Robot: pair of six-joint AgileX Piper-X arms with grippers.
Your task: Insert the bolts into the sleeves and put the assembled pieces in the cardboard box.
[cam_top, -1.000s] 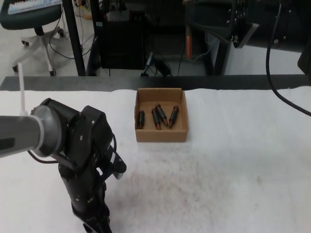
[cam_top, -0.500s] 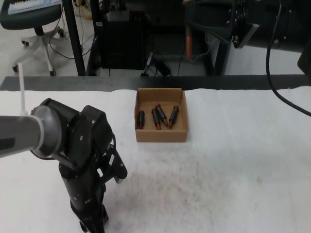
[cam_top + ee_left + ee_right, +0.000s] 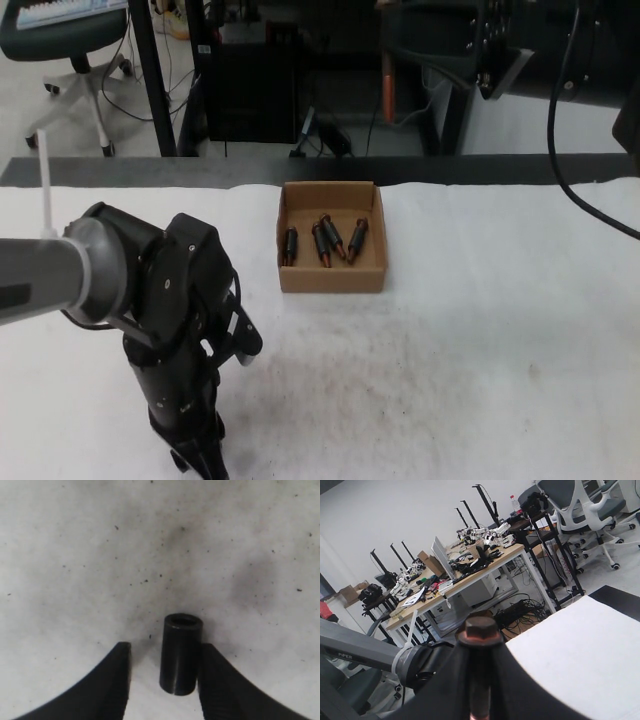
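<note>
Lying in cardboard box [image 3: 331, 283] were four assembled pieces [image 3: 332, 240]; left tool [image 3: 165, 650] spread around upright sleeve [image 3: 181, 655]; right tool [image 3: 479, 655] pinched bolt [image 3: 479, 630], not yet joined.

Four assembled pieces [image 3: 330, 238] lie in the cardboard box [image 3: 331, 277], an arm [image 3: 170, 300] well apart

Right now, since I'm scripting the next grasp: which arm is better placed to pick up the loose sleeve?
Left. Its open left gripper straddles the upright black sleeve on the bench, with a finger on either side. The right gripper is shut on a hex-head bolt, so it is occupied.
</note>
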